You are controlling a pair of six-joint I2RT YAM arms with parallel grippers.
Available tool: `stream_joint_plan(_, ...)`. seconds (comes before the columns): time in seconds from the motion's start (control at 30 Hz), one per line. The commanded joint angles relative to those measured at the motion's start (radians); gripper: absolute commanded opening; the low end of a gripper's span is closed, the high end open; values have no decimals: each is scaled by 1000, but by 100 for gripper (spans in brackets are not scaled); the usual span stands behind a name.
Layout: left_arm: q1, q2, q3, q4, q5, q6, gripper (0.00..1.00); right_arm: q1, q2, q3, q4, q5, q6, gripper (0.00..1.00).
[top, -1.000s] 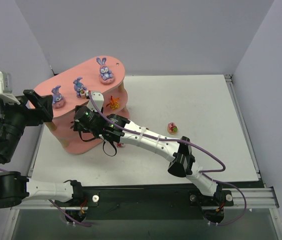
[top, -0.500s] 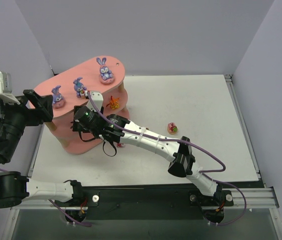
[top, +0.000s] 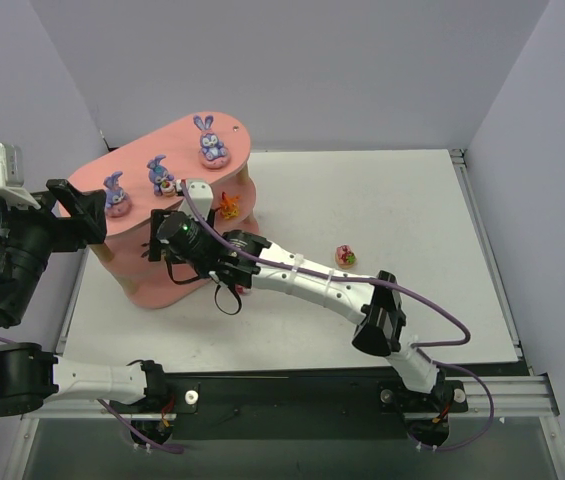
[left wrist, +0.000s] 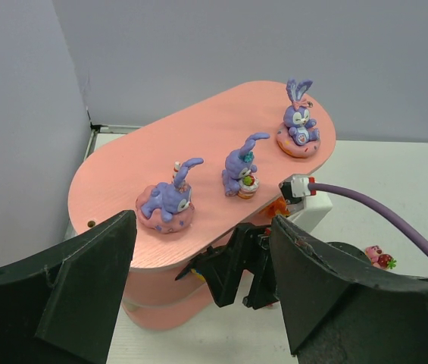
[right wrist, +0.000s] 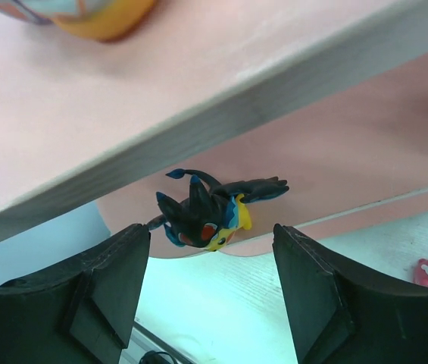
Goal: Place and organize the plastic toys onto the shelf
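From above, the shelf (top: pixel 147 288) stands at the back left of the table (top: pixel 412 200). Three bunnies (top: pixel 159 176) are in a row on its top board (top: pixel 184 150), and an orange toy (top: pixel 227 206) sits on the tier below. The right gripper (top: pixel 158 250) reaches in under the top board from the front. A pink toy (top: pixel 345 256) lies on the table, well apart from the shelf and not yet placed. A second pink toy (top: pixel 243 290) shows just beside the right arm, near the foot of the shelf. The left gripper (top: pixel 80 212) hangs at the left end of the shelf.

In the left wrist view, its jaws stand wide apart with nothing between them. Under the bunnies I see the right wrist and its purple cable (left wrist: pixel 365 208), which rises close to the edge of the top board.

In the right wrist view, the spiky toy (right wrist: pixel 210 216) rests on a lower board, near its rounded edge. The fingers (right wrist: pixel 107 288) stand apart on both sides of it, so this pincer is open and holds nothing. The right finger is clear of the toy. The left one is very near a spike, and I cannot tell if it touches.

I think the danger is in pulling back. If that finger hooks the spike, the toy can tip or slide off the edge. There is little room under the top board, and the cable could brush the bunnies.
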Motion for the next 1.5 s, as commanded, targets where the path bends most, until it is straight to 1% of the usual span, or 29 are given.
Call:
stream_joint_plan(0.0, 4, -4, 2, -34, 3, -6, 81, 15, -122, -51, 91, 42, -32, 67)
stream_joint_plan(0.17, 2, -8, 1, -40, 9, -14, 81, 21, -174, -134, 120, 33, -29, 68)
stream_joint_plan(0.27, 2, -14, -7, -39, 10, -15, 81, 23, -247, -255, 140, 28, -30, 68)
stream_joint_plan(0.3, 2, -19, -13, -34, 10, -14, 81, 23, -296, -293, 146, 31, -32, 68)
stream_joint_plan(0.33, 2, -21, -17, -33, 12, -14, 81, 23, -329, -380, 157, 33, -33, 68)
stream_joint_plan(0.37, 2, -24, -24, -30, 15, -12, 81, 23, -361, -425, 163, 40, -38, 68)
stream_joint_plan(0.4, 1, -31, -28, -24, 17, -11, 81, 21, -426, -473, 171, 48, -53, 67)
stream_joint_plan(0.43, 2, -36, -42, -22, 20, -11, 81, 17, -463, -575, 177, 46, -59, 66)
stream_joint_plan(0.5, 1, -48, -57, -13, 30, -12, 81, -3, -563, -681, 177, 39, -74, 65)
stream_joint_plan(0.53, 1, -53, -77, -8, 33, -14, 81, -11, -597, -733, 169, 52, -76, 65)
stream_joint_plan(0.57, 1, -57, -88, -4, 38, -14, 81, -19, -629, -840, 151, 71, -62, 65)
stream_joint_plan(0.6, 1, -65, -99, 4, 47, -19, 81, -31, -687, -891, 133, 80, -50, 64)
stream_joint_plan(0.63, 1, -67, -111, 6, 55, -22, 81, -60, -714, -937, 110, 88, -49, 64)
stream_joint_plan(0.67, 1, -65, -117, 7, 61, -28, 81, -74, -735, -1026, 94, 98, -41, 64)
stream_joint_plan(0.7, 1, -68, -120, 12, 75, -29, 81, -94, -770, -1062, 87, 96, -50, 64)
stream_joint_plan(0.77, 1, -70, -142, 23, 89, -19, 81, -161, -789, -1148, 88, 74, -131, 64)
stream_joint_plan(0.8, 1, -74, -152, 44, 98, -11, 81, -187, -794, -1172, 117, 51, -168, 64)
stream_joint_plan(0.83, 1, -79, -166, 55, 113, -3, 81, -248, -794, -1195, 148, -2, -230, 63)
stream_joint_plan(0.87, 1, -82, -188, 65, 124, 7, 81, -279, -792, -1214, 175, -85, -322, 63)
stream_joint_plan(0.9, 1, -88, -195, 82, 130, 9, 81, -311, -789, -1246, 226, -139, -361, 62)
stream_joint_plan(0.97, 1, -96, -202, 92, 144, -2, 81, -418, -777, -1266, 267, -264, -423, 61)
stream_joint_plan(1.07, 1, -87, -195, 93, 150, -18, 81, -498, -739, -1251, 294, -295, -420, 61)
stream_joint_plan(1.17, 1, -55, -159, 92, 142, -31, 81, -503, -684, -1193, 278, -320, -371, 61)
stream_joint_plan(1.23, 1, -31, -116, 81, 123, -37, 81, -496, -654, -1150, 252, -299, -311, 60)
stream_joint_plan(1.27, 1, -6, -100, 75, 115, -40, 81, -484, -627, -1137, 229, -287, -233, 60)
stream_joint_plan(1.33, 1, 18, -42, 66, 95, -46, 81, -470, -608, -1124, 225, -248, -167, 60)
stream_joint_plan(1.4, -1, 51, 14, 53, 75, -46, 81, -442, -584, -1111, 197, -186, -63, 60)
stream_joint_plan(1.47, -1, 70, 36, 59, 60, -29, 81, -431, -542, -1070, 139, -147, 9, 60)
